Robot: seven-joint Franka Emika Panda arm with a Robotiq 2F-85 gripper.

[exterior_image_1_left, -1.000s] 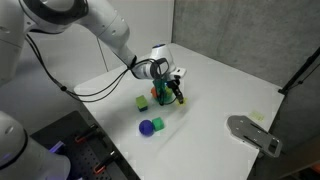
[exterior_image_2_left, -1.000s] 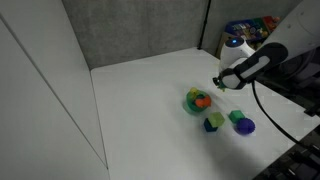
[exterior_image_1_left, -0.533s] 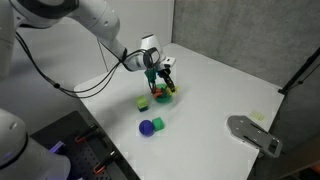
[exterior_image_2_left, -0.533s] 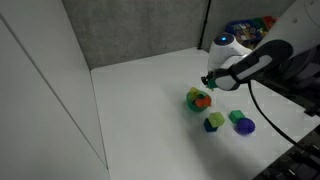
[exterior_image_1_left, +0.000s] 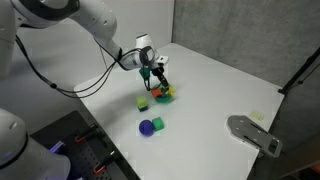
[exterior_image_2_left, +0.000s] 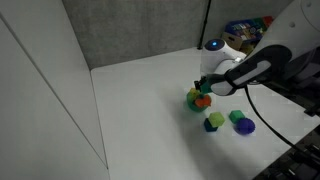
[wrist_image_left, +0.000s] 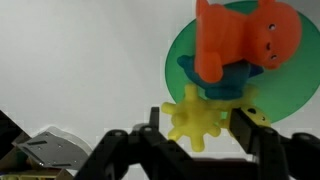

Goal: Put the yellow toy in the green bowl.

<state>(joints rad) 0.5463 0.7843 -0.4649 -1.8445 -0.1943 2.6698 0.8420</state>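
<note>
Letting go of the yellow toy (wrist_image_left: 200, 120), your end effector (wrist_image_left: 198, 128) has its two dark fingers (wrist_image_left: 247, 122) open on opposite sides of it in the wrist view.

- Yellow toy: a knobbly, star-like lump between the opening fingers. In the wrist view its upper edge overlaps the near rim of the green bowl (wrist_image_left: 180, 55). In one exterior view you can pick it out as a small yellow spot at the bowl.
- Green bowl (exterior_image_1_left: 160, 97) (exterior_image_2_left: 190, 100): round and shallow, standing on the white worktop (exterior_image_1_left: 220, 90) (exterior_image_2_left: 140, 90). In both exterior views your end effector (exterior_image_1_left: 155, 76) (exterior_image_2_left: 203, 88) hangs just over it.
- Bowl contents: an orange toy figure (wrist_image_left: 245, 40) (exterior_image_1_left: 167, 92) (exterior_image_2_left: 203, 100) with a blue piece (wrist_image_left: 215, 82) under it.
- Yellow-green block (exterior_image_1_left: 143, 102): on the worktop just beside the bowl, apart from it.
- Blue ball (exterior_image_1_left: 147, 127) (exterior_image_2_left: 246, 127): on the worktop, nearer the table edge than the block.
- Small green bit (exterior_image_1_left: 158, 123) (exterior_image_2_left: 236, 117): just beside the ball; you cannot tell whether they touch.
- Grey flat object (exterior_image_1_left: 255, 135): near the worktop's edge, well apart from the bowl and toys.
- White arm (exterior_image_1_left: 100, 30): reaches in from the upper corner of that exterior view, with a black cable (exterior_image_1_left: 60, 80) hanging below it.
</note>
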